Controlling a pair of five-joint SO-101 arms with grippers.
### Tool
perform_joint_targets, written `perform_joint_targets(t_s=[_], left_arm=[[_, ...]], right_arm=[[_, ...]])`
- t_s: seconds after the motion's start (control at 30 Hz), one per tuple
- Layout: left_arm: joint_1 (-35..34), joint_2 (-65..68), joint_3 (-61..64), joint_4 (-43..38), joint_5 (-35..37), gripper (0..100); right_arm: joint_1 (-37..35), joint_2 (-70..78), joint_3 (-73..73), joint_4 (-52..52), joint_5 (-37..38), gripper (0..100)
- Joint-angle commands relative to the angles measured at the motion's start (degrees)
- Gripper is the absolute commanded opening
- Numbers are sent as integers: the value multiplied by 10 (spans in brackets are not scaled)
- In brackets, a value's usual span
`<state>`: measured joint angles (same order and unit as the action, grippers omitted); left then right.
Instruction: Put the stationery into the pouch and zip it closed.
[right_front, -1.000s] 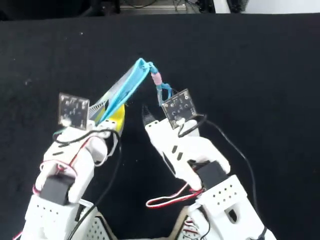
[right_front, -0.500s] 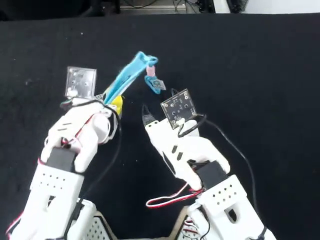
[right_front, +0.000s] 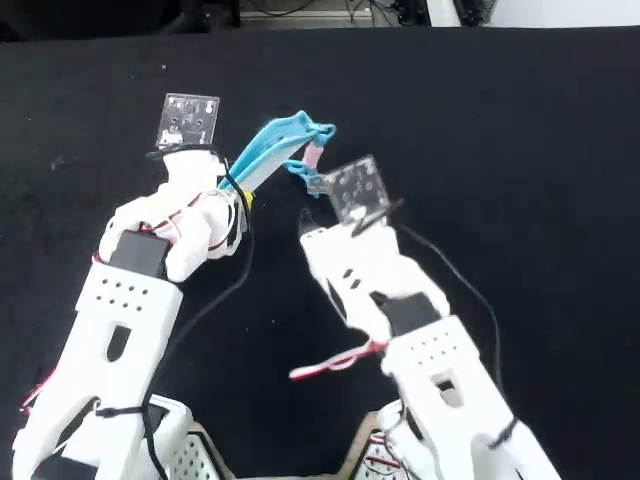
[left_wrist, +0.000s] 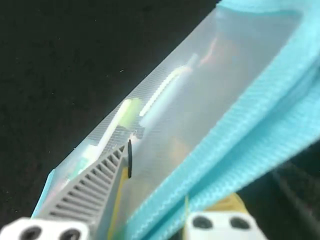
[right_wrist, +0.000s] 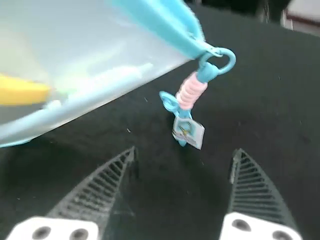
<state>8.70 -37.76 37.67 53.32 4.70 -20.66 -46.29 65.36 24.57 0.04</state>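
A clear pouch (right_front: 268, 155) with a light-blue zipper band hangs lifted off the black table, with my left gripper (right_front: 240, 195) shut on its lower end. Up close the pouch (left_wrist: 200, 105) shows stationery inside, among it a pale green piece (left_wrist: 127, 110). A pink and blue zipper charm (right_front: 312, 160) dangles from the pouch's far corner. My right gripper (right_wrist: 182, 160) stands open just below the charm (right_wrist: 186, 112), not touching it. The pouch (right_wrist: 90, 60) shows my left gripper's yellow finger (right_wrist: 22, 90) through its clear side.
The black table (right_front: 500, 130) stretches bare to the right and far side. Both arms' white bodies (right_front: 120, 320) fill the near middle. Dark equipment lies beyond the table's far edge.
My left arm has turned and lowered the pouch a little. My right gripper has moved down near the dangling charm.
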Motion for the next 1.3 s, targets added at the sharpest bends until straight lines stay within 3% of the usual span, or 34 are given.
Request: perform_joint_targets(t_s=[0.0, 0.17, 0.37, 0.73, 1.0, 1.27], left_arm=[[11, 9, -21, -7, 2, 142], [22, 11, -71, 24, -2, 154], [41, 14, -125, 88, -3, 266], [73, 15, -57, -11, -3, 266], [69, 9, -73, -6, -3, 266], [64, 9, -146, 54, -4, 266]], right_arm=[[39, 53, -65, -10, -47, 289], [67, 104, -86, -14, -55, 289], [64, 128, -87, -24, -55, 289], [67, 139, -85, -38, -55, 289], [67, 145, -83, -59, -55, 289], [67, 154, -54, -127, -52, 289]])
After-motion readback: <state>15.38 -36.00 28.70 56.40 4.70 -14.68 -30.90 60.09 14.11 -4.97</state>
